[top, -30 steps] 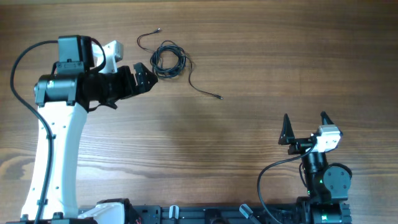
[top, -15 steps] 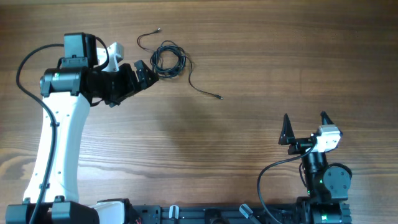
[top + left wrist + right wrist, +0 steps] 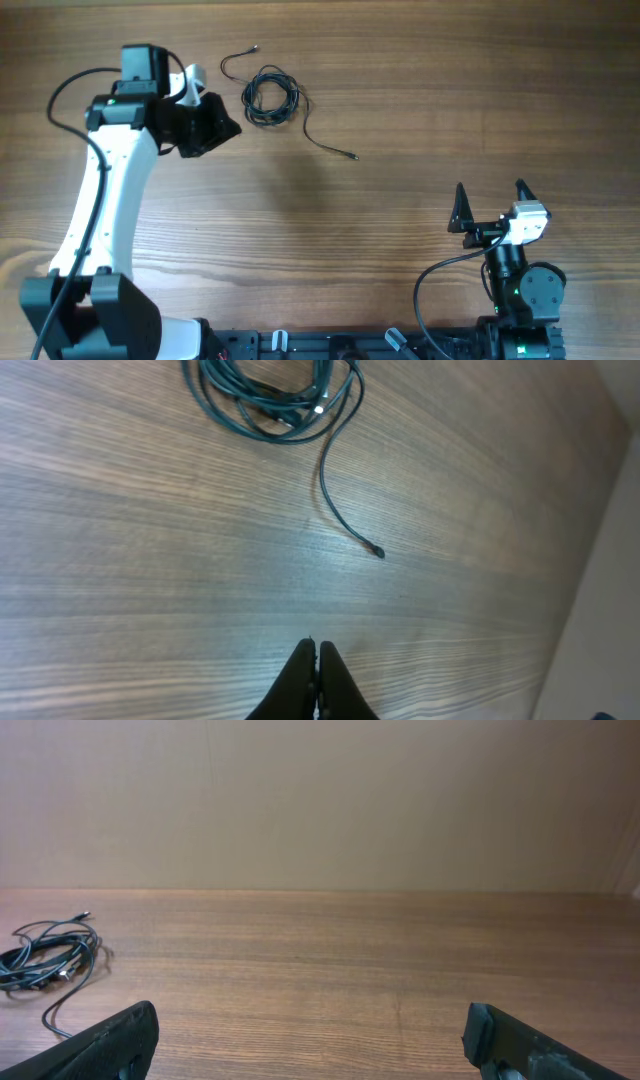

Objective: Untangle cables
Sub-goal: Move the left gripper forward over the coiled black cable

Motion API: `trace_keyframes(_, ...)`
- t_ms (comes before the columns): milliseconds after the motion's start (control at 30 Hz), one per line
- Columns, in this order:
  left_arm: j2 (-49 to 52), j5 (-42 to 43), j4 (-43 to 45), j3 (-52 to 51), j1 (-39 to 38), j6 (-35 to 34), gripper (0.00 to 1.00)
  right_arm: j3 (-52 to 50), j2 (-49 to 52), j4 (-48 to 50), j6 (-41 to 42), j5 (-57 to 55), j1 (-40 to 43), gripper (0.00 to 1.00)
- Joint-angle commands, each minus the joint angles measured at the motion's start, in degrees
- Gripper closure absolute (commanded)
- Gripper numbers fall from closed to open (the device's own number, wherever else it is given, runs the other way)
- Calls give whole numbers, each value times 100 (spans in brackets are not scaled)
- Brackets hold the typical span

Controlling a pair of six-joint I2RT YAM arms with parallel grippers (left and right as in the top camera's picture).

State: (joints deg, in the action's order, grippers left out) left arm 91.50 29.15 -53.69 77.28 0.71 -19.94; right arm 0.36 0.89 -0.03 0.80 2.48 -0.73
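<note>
The cables (image 3: 271, 98) lie as a small black coil on the wooden table at the back left. One loose tail runs to a plug (image 3: 352, 157) and a shorter one ends near the far edge (image 3: 253, 47). My left gripper (image 3: 235, 127) is shut with nothing in it, just left of the coil and apart from it. In the left wrist view the closed tips (image 3: 317, 650) hover over bare wood, with the coil (image 3: 270, 405) and its tail plug (image 3: 378, 552) farther ahead. My right gripper (image 3: 490, 188) stands open at the front right, far from the cables (image 3: 45, 965).
The left arm's white link (image 3: 95, 210) and its thick black wire (image 3: 60, 100) stretch along the table's left side. The right arm's base (image 3: 520, 290) sits at the front edge. A beige wall (image 3: 320, 800) rises behind the table.
My left gripper has shut from open and sunk a little, still just left of the coil, with nothing caught. The coil and the right arm have not moved.
</note>
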Motion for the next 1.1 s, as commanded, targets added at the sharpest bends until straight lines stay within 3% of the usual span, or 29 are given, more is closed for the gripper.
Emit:
trace_keyframes(0,295,-28,234,39,-354,-74,96,-7,-46,20,72,-96,-37,0)
trace_keyframes(200,632,-612,433,39,-828,-459,96,-7,-46,20,70,-96,-37,0)
trace_keyframes(633,859,-1617,1067,39,-1261,-455,96,-7,-46,20,72,-96,-37,0)
trace_keyframes(1000,859,-1685,1600,35,-1261,-452,95,-7,-46,20,70,-96,-37,0)
trace_keyframes(1067,859,-1683,1593,35,-1261,-457,89,-7,-46,20,70,-96,-37,0)
